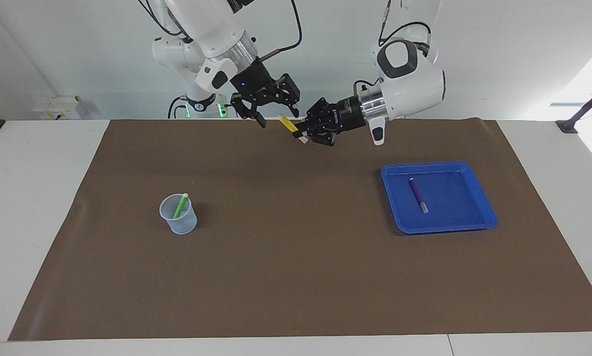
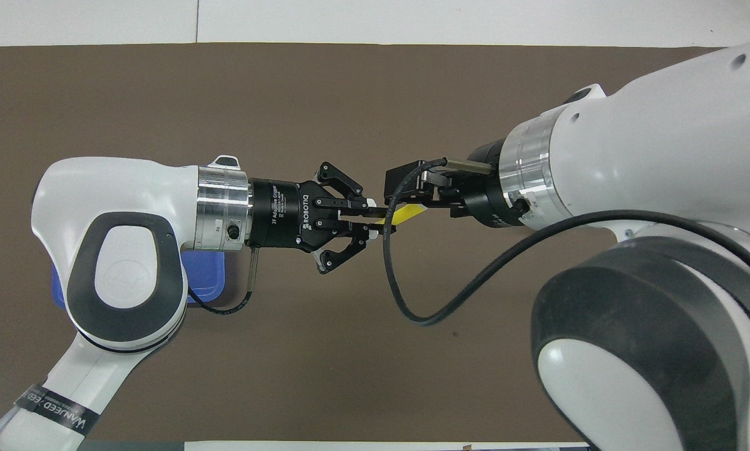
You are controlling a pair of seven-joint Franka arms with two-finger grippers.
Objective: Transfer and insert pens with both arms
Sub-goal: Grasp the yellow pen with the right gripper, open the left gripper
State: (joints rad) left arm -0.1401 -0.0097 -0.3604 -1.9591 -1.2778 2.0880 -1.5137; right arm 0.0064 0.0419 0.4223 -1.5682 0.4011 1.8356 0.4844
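While the yellow pen [image 1: 289,123] sits clamped in the left tool [image 1: 302,133] at upper centre of the frame, the right tool [image 1: 272,110] brackets its free end, fingers apart. Green pen [image 1: 180,205] stands in the cup [image 1: 178,220]; purple pen [image 1: 417,195] remains in the tray [image 1: 479,220]. Left tool reads "ROBOTIQ".
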